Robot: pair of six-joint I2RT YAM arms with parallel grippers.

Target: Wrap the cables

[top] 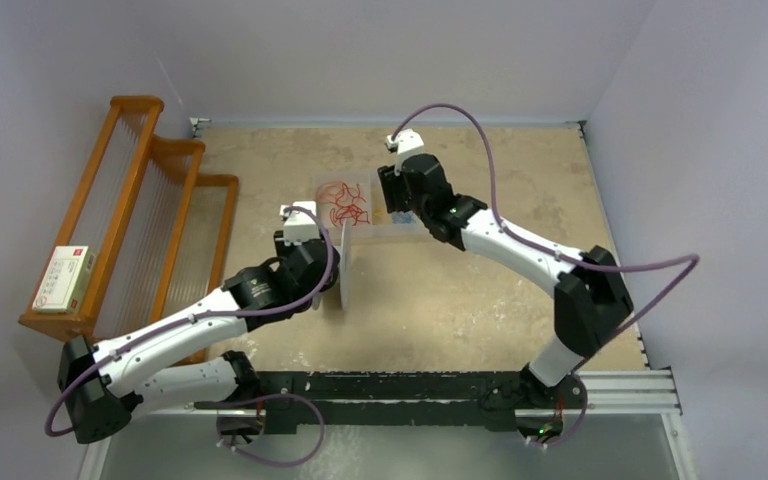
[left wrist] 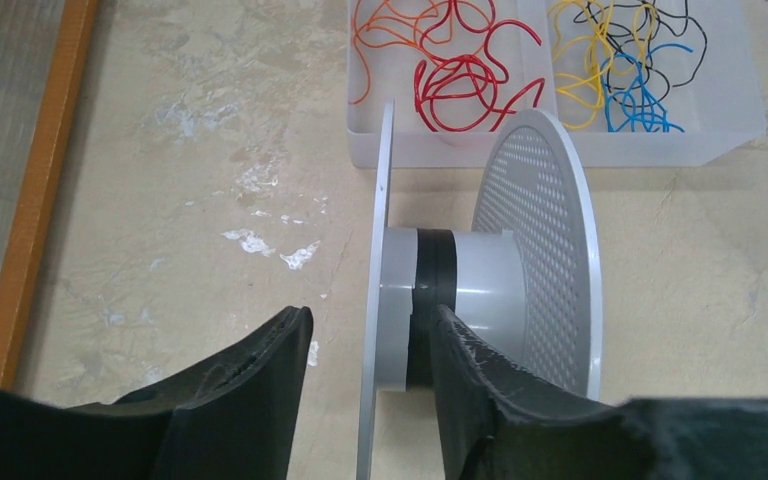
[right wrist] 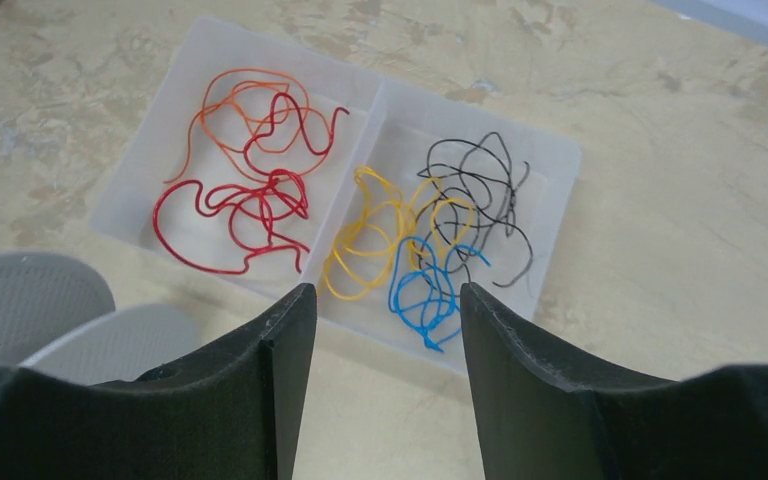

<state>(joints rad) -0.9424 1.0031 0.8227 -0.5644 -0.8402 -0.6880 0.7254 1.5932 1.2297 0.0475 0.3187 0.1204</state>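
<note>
lying beyond parted jaws of right gripper [right wrist: 388, 300], yellow cables [right wrist: 372, 228] in tray [right wrist: 552, 190]; left gripper [left wrist: 370, 330] parted astride spool flange [left wrist: 381, 200]

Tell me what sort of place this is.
Probably a robotics lab bench: two robot arms bolted at the edge of a walled-in table, with a tray of coloured wires and a white spool set out.

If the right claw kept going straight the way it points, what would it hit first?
The right gripper would likely meet the clear tray, near its yellow cables and blue wire.
</note>
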